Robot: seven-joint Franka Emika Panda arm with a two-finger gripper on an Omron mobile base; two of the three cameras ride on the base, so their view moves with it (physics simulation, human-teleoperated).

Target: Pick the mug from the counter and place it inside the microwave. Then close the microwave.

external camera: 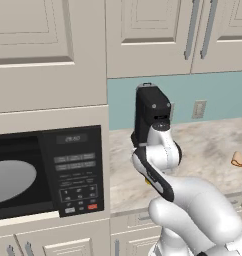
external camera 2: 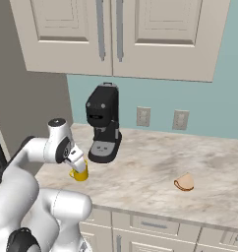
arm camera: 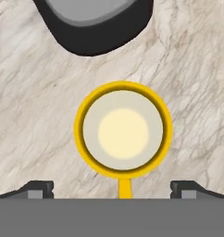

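The yellow mug (arm camera: 123, 131) stands upright on the beige marbled counter (external camera 2: 155, 165), just in front of the coffee machine's base. In the hand view I look straight down into it, its handle pointing toward the bottom edge. My gripper (arm camera: 113, 190) hangs above the mug and is open, its fingertips (arm camera: 40, 189) spread wider than the cup, touching nothing. In the right base view the mug (external camera 2: 80, 172) peeks out under my hand (external camera 2: 74, 156). The black microwave (external camera: 75, 167) sits at the left, with its white round plate (external camera: 8, 181) showing inside.
A tall black coffee machine (external camera 2: 104, 125) stands right behind the mug. A tan wedge of food (external camera 2: 184, 182) lies on the counter to the right. Cream wall cabinets (external camera 2: 116, 34) hang overhead. My own forearm (external camera: 153, 172) hides most of the mug in the left base view.
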